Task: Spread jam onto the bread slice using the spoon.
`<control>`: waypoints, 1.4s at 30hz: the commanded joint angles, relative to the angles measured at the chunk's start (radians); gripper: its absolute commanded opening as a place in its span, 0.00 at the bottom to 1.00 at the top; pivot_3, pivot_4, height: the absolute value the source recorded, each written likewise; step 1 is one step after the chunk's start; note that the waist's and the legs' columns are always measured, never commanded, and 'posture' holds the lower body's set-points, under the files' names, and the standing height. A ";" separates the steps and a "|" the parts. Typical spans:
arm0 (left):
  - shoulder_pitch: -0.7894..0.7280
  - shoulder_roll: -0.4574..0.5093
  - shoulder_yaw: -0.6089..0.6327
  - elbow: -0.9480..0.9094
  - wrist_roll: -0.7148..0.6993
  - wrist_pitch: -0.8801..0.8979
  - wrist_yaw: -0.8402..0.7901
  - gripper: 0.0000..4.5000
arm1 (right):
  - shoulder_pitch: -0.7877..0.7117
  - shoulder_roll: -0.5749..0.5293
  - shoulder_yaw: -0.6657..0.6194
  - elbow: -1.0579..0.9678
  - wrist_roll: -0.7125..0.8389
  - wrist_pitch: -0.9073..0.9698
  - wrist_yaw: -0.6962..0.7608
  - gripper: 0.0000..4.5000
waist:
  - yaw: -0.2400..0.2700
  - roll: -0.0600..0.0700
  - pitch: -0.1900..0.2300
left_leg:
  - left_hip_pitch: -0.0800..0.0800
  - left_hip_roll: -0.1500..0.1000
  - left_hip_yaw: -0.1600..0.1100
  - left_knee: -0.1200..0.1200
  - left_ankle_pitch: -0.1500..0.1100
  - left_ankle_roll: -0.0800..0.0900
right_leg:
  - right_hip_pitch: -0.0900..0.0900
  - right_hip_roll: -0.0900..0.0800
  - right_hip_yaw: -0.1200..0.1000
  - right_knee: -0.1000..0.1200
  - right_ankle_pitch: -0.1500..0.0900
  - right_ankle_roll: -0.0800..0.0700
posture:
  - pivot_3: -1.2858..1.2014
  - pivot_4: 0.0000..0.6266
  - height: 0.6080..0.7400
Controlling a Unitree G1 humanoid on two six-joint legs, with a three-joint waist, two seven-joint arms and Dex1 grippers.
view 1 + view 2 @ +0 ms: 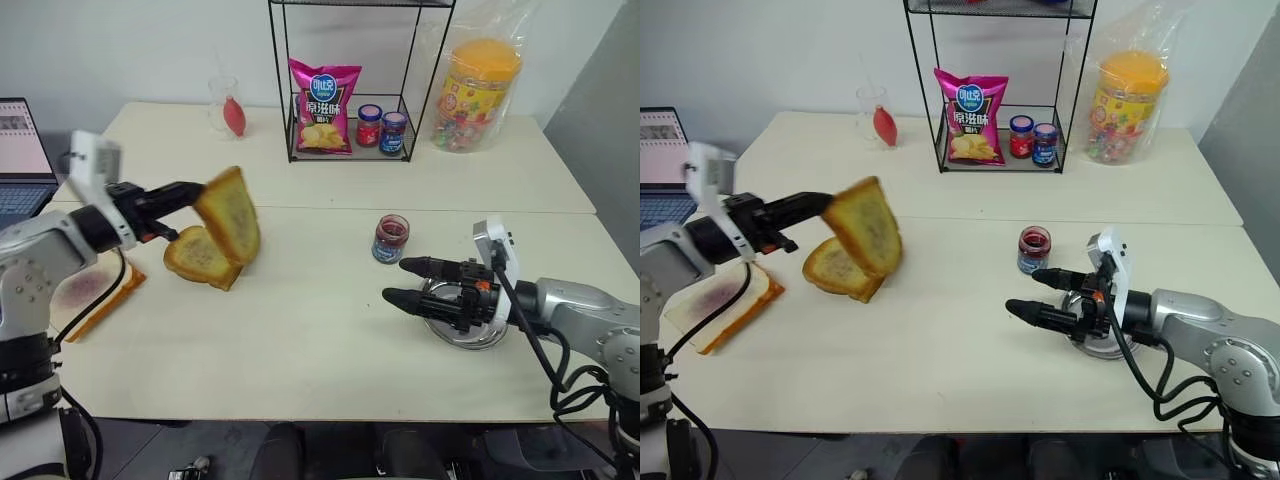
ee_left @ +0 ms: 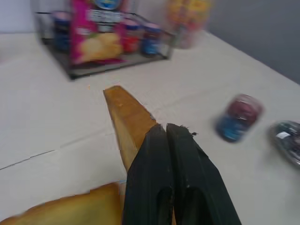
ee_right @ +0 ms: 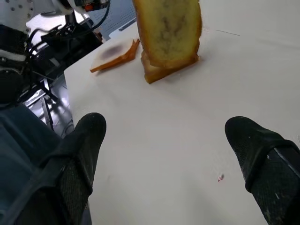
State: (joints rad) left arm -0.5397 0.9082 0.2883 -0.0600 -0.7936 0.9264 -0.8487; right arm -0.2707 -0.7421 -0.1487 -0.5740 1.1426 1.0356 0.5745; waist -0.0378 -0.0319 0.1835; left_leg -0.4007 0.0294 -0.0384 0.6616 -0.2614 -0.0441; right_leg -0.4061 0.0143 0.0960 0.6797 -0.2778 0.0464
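**A:** Lifting the bread slice (image 1: 231,215) looks like the step in hand. The left gripper (image 1: 196,194) has its fingers pinched tight on one edge of it, and the slice hangs tilted in the air above a second toast slice (image 1: 197,255) that lies on the tabletop (image 1: 300,340).

**B:** And the other arm?

**A:** The right gripper (image 1: 408,281) hovers with its fingers spread wide and nothing between them, just in front of the steel dish (image 1: 470,335). The jam jar (image 1: 390,238) stands on the tabletop just beyond that gripper. I cannot make out the spoon; I would guess it lies in the dish behind the gripper.

**B:** So how should the slice be handled from here?

**A:** It is held only by a thin bite at the crust, so I would move it slowly and keep it from swinging; toast could crack or slip out of such a grip. It wants to end up flat, broad face up, well apart from the pale stained slice (image 1: 95,290) at the left edge and within the right arm's reach.

**B:** Risks?

**A:** Dropping it onto the toast beneath, or setting it down tilted so that spreading pushes it around.
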 commanded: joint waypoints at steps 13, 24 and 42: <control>0.061 -0.021 -0.531 0.027 0.450 -0.480 -0.253 0.00 | 0.128 -0.058 -0.094 -0.116 0.154 -0.022 -0.115 1.00 | -0.011 0.001 0.000 | 0.001 0.000 0.001 0.000 0.000 0.000 | 0.000 0.000 0.002 0.000 -0.001 0.000 | 0.52 0.24 1.00; -0.120 -0.290 -0.481 0.402 0.610 -0.738 -0.069 0.00 | 0.141 -0.067 -0.099 -0.116 0.165 -0.044 -0.168 1.00 | 0.008 0.001 0.000 | -0.002 -0.001 0.001 0.001 0.000 0.000 | 0.000 0.000 0.002 -0.001 0.001 -0.002 | 0.52 0.24 1.00; -0.067 -0.237 -0.427 0.341 0.619 -0.695 -0.162 0.30 | 0.157 -0.069 -0.103 -0.095 0.138 -0.062 -0.168 1.00 | 0.006 0.001 0.000 | -0.001 0.000 0.000 0.001 0.000 0.001 | 0.000 0.000 0.001 0.000 0.001 -0.002 | 0.52 0.24 1.00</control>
State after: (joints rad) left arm -0.5833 0.6445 -0.1833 0.2926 -0.1736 0.2341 -0.9985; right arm -0.1244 -0.8077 -0.2161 -0.6601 1.2770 1.0016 0.4111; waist -0.0320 -0.0310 0.1834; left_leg -0.4017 0.0292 -0.0387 0.6625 -0.2614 -0.0435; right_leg -0.4060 0.0147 0.0967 0.6796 -0.2770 0.0448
